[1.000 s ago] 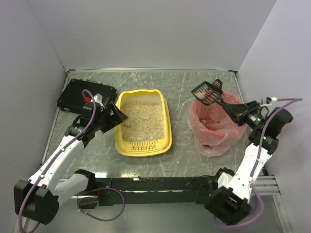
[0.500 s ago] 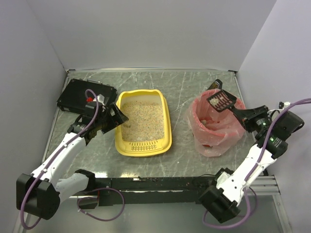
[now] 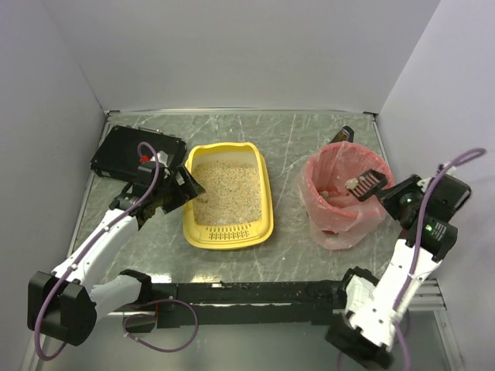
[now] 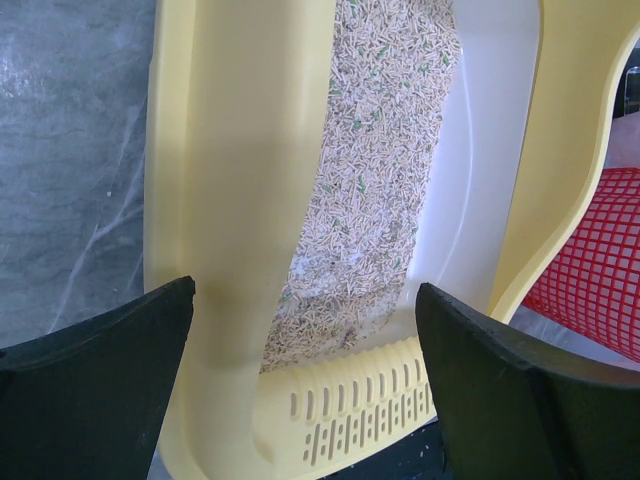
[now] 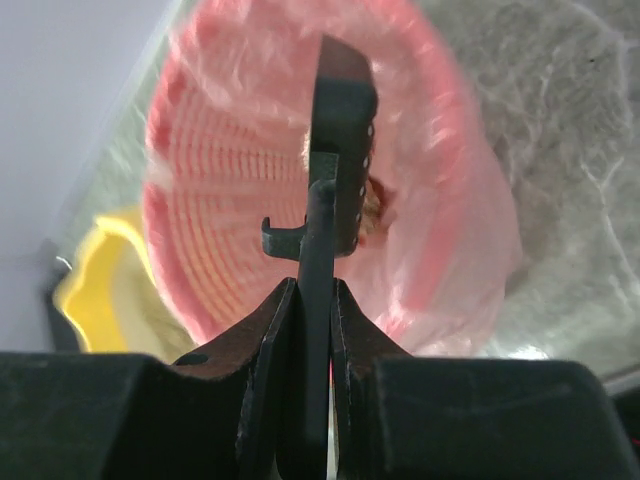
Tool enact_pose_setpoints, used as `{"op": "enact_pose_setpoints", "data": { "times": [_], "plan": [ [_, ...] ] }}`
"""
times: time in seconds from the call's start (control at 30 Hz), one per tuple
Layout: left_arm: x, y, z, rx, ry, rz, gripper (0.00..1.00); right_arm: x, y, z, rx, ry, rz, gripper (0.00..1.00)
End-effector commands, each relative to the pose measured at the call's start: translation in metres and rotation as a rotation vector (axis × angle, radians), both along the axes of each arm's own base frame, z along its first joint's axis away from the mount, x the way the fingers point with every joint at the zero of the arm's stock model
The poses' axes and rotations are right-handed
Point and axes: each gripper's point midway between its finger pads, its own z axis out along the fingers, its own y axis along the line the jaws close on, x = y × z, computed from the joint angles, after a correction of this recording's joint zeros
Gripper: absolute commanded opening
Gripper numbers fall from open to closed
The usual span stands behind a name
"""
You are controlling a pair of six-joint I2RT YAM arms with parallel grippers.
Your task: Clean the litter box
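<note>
The yellow litter box [image 3: 229, 234] holds beige litter and lies left of centre, slotted end nearest me. My left gripper [image 3: 186, 185] is at its left wall, open. In the left wrist view the box's long wall [image 4: 240, 150] runs between the wide-apart fingers of the left gripper [image 4: 305, 292]; whether they touch it is unclear. My right gripper [image 3: 396, 197] is shut on the handle of a black scoop [image 3: 366, 184], which tilts over the pink bag-lined bin [image 3: 340, 224]. In the right wrist view the right gripper [image 5: 315, 290] clamps the scoop [image 5: 340, 130] edge-on, some clumps on it above the bin [image 5: 220, 180].
A flat black box [image 3: 138, 151] sits at the back left, just behind my left arm. A small black object [image 3: 344, 134] pokes up behind the bin. Grey walls close in the table on the left, back and right. A dark rail [image 3: 255, 292] runs along the near edge.
My right arm has pulled the scoop from high over the bin's far rim down toward its near right side, rolling it over. The left arm has barely shifted.
</note>
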Motion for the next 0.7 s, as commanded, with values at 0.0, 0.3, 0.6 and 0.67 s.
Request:
{"op": "enact_pose_setpoints", "data": {
  "times": [0.0, 0.3, 0.6, 0.67],
  "plan": [
    [0.008, -0.002, 0.018, -0.017, -0.055, -0.009, 0.97, -0.007, 0.000, -0.004, -0.197, 0.168, 0.023, 0.00],
    [0.011, 0.004, 0.014, 0.012, -0.035, 0.026, 0.97, -0.017, -0.022, 0.017, -0.344, 0.191, -0.071, 0.00],
    [0.008, 0.006, 0.007, 0.007, -0.019, 0.042, 0.97, -0.024, -0.006, 0.071, -0.383, -0.029, -0.027, 0.00],
    [0.008, 0.001, 0.010, -0.017, -0.019, 0.031, 0.97, -0.024, 0.003, 0.083, -0.369, -0.080, 0.004, 0.00]
  ]
}}
